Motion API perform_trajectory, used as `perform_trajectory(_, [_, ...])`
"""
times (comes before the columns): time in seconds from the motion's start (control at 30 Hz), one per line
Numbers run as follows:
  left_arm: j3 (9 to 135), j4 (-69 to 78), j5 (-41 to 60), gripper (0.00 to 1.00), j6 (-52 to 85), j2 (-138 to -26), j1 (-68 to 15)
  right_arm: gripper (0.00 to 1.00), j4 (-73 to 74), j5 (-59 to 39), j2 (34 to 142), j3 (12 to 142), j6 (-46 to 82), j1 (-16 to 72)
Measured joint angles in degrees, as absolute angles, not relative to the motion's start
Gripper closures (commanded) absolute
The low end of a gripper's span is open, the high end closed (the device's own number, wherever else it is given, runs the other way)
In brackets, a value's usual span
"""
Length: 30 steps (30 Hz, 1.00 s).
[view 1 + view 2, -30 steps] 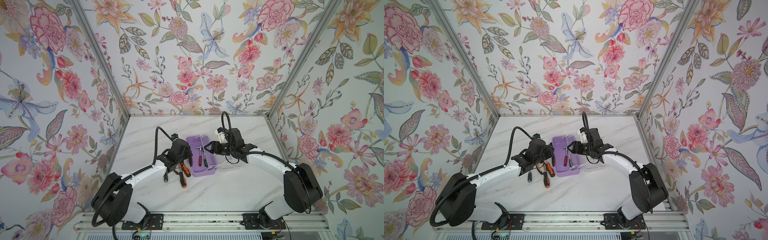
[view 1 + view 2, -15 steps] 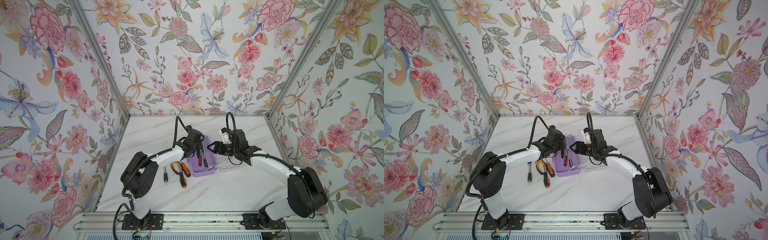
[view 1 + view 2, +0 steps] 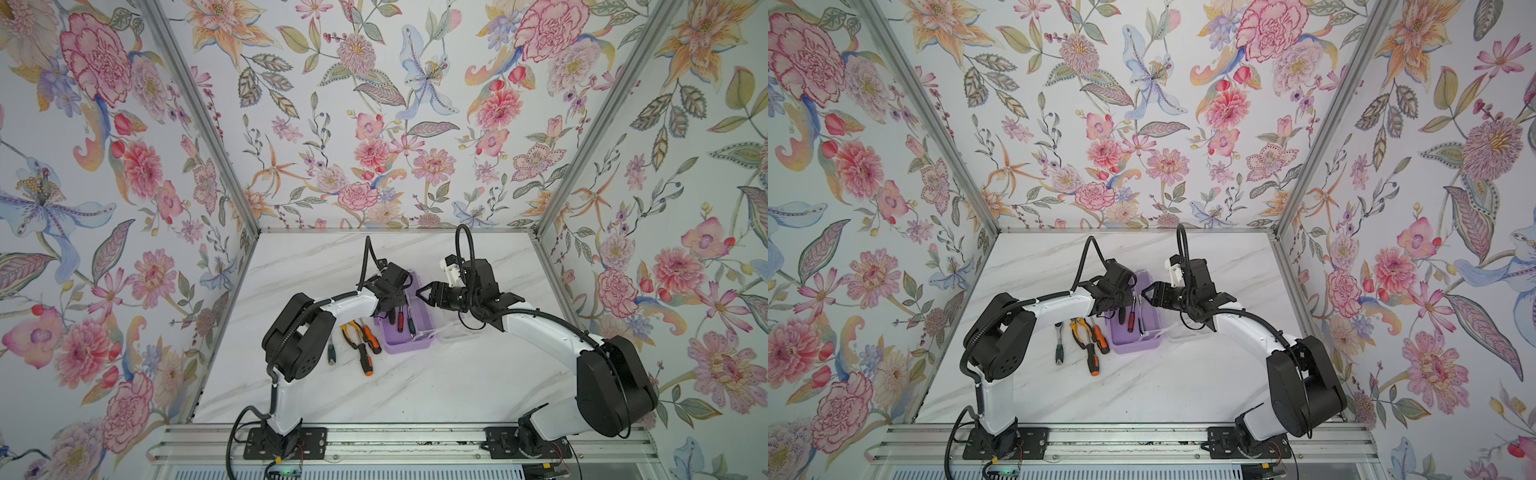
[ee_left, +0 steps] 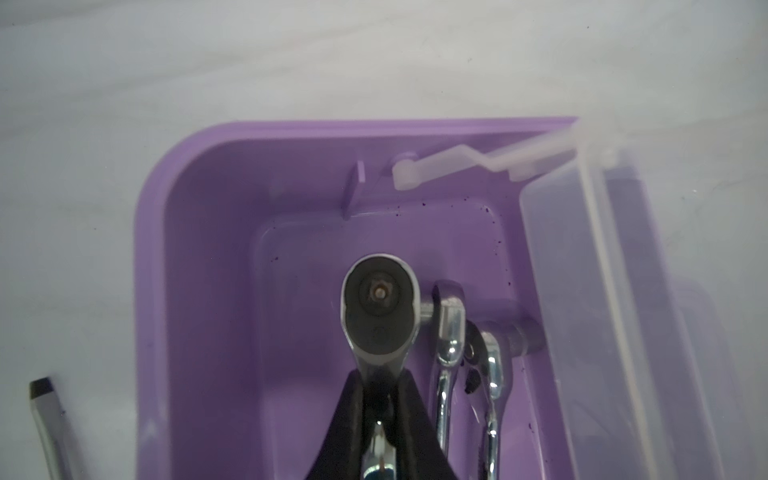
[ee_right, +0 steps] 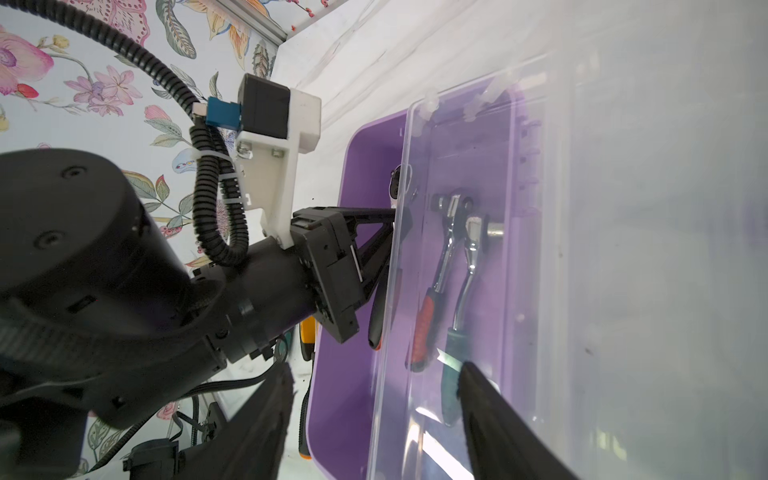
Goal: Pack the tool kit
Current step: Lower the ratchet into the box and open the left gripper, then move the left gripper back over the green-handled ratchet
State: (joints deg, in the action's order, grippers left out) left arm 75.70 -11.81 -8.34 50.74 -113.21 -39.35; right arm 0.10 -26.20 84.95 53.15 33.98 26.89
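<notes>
Change: left gripper (image 4: 380, 374), earlier beside pliers (image 3: 1077, 332), now over box (image 3: 409, 347)
Left grip: clamps ratchet (image 4: 379, 305)
Right gripper (image 3: 420, 293): fingers (image 5: 498, 424) apart, astride lid (image 5: 478, 137)
Box: mid-table (image 3: 415, 395), open
Count: four ratchets, two screwdrivers (image 3: 1093, 361), one pliers

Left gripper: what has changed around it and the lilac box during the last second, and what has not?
The left gripper, shut on a ratchet, swung from above the pliers and screwdrivers on the table to over the lilac box, carrying the ratchet with it. The right gripper stayed open at the clear lid; those tools did not move.
</notes>
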Motion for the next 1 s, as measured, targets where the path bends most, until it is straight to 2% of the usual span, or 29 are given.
perform_trajectory(0.27, [75.9,-11.8,-8.3,0.67,50.1,-113.6,-39.4,0.33,0.0,-25.9,84.4,53.0,34.0,26.9])
perform_trajectory(0.53, [75.6,-11.2,-7.9,0.65,49.5,-111.1,-39.4,0.33,-1.5,-25.3,84.3,53.8,33.9,26.9])
perform_trajectory(0.87, [61.5,-10.6,-12.8,0.59,47.9,-83.4,-39.3,0.34,-7.6,-21.4,83.0,58.0,32.2,29.5])
perform_trajectory(1.0, [52.6,-13.2,-16.0,0.51,48.6,-73.1,-38.6,0.33,-8.4,-20.5,82.5,58.8,31.9,31.1])
